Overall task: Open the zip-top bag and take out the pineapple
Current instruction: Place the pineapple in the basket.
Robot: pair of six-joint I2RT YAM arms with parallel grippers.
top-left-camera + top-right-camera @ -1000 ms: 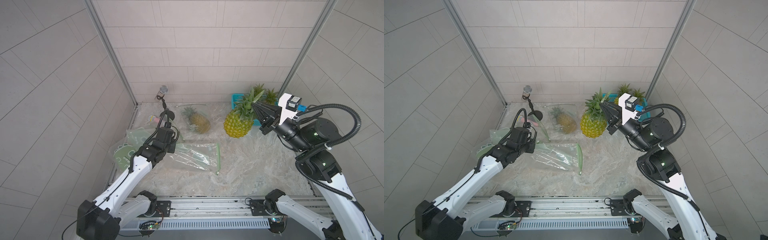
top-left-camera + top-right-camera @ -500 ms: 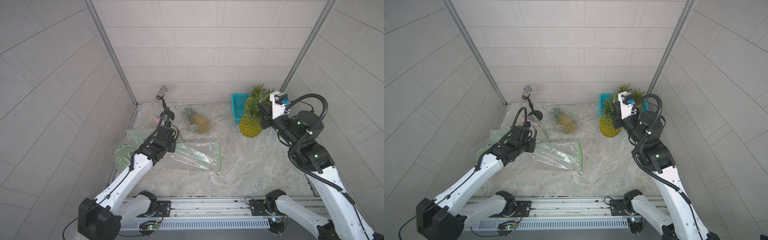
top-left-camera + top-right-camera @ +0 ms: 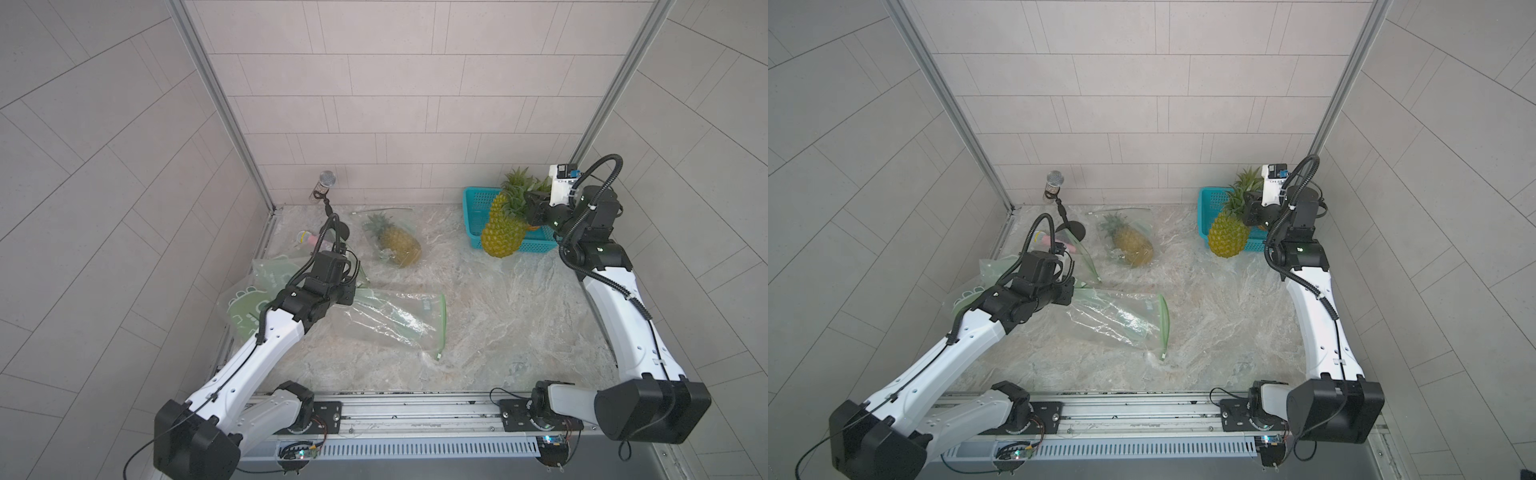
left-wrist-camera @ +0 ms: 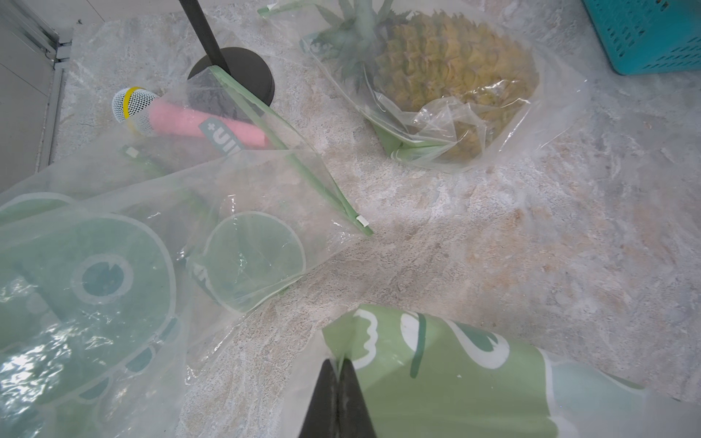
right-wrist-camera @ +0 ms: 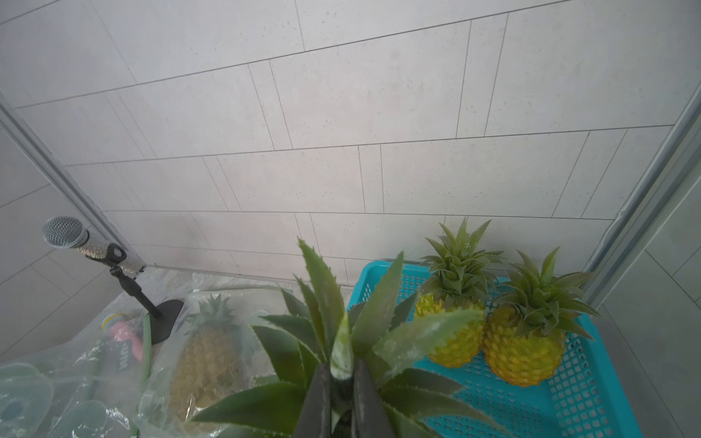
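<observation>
The right jaws are clamped on the crown leaves of the pineapple [image 3: 500, 232]. It hangs below them clear of the surface, its long axis tilted off upright, beside the near rim of the teal basket [image 3: 476, 212] in the far right corner. A set-down probably means going over that rim. The left jaws are closed on the green end of the empty zip-top bag [image 3: 395, 320], mid-surface toward the left edge.

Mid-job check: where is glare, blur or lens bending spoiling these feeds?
In both top views the wall tile lines run straight, and glare streaks the empty zip-top bag. Left wrist view: white glare ripples on the printed bag, otherwise sharp. Right wrist view: the held pineapple has soft nearest leaves, while the fruit in the basket is crisp.
</observation>
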